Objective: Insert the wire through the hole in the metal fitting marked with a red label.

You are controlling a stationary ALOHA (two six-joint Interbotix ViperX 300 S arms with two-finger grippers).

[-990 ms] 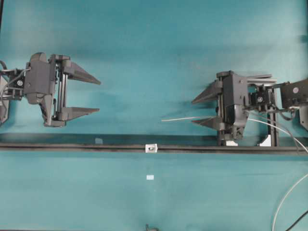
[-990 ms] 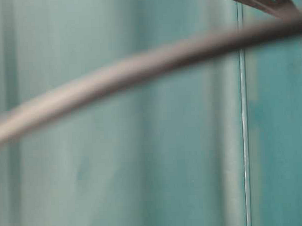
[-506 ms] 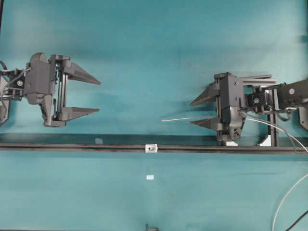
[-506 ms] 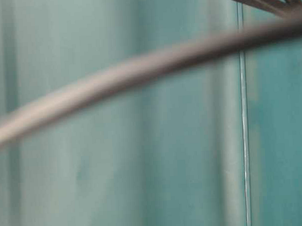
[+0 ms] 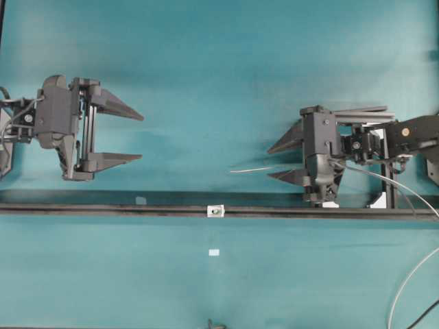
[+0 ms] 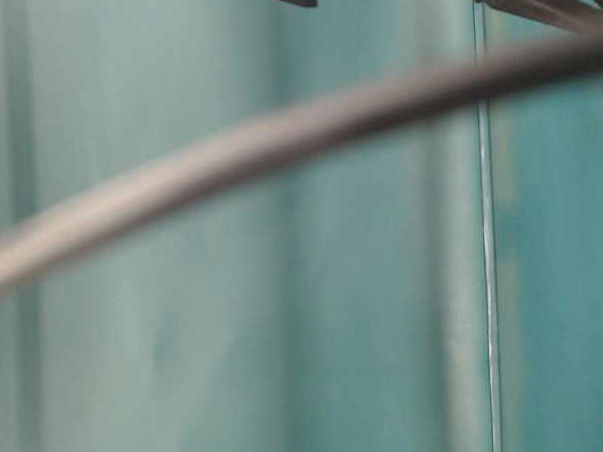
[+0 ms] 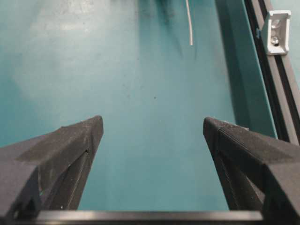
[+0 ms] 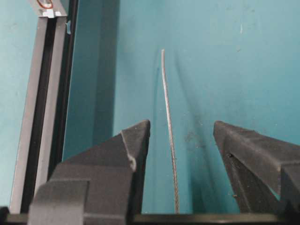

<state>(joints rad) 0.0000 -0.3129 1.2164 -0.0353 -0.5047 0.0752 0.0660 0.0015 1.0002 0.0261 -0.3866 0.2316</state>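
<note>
On the teal table (image 5: 206, 68) a long black rail (image 5: 103, 209) runs from left to right across the overhead view, and the metal fitting (image 5: 216, 211) sits on it about midway, a small silvery-white square with the hole (image 5: 216, 212) showing as a dark round spot in its centre. The left gripper (image 5: 137, 136) hangs over the left part of the table on the far side of the rail, its jaws spread wide with nothing but bare table between them, as the left wrist view confirms (image 7: 152, 129); in that view the fitting (image 7: 277, 32) appears far ahead on the rail at the upper right. The right gripper (image 5: 274, 162) is on the right side, also on the far side of the rail, with its jaws apart and the wire (image 5: 250, 169) lying between them. In the right wrist view the wire (image 8: 168, 131) runs lengthwise through the gap between the fingers (image 8: 136, 140), closer to the finger on the rail side, touching neither, so it is not gripped. Its free end points left, well apart from the fitting. A small white scrap (image 5: 214, 253) lies on the near side of the rail.
</note>
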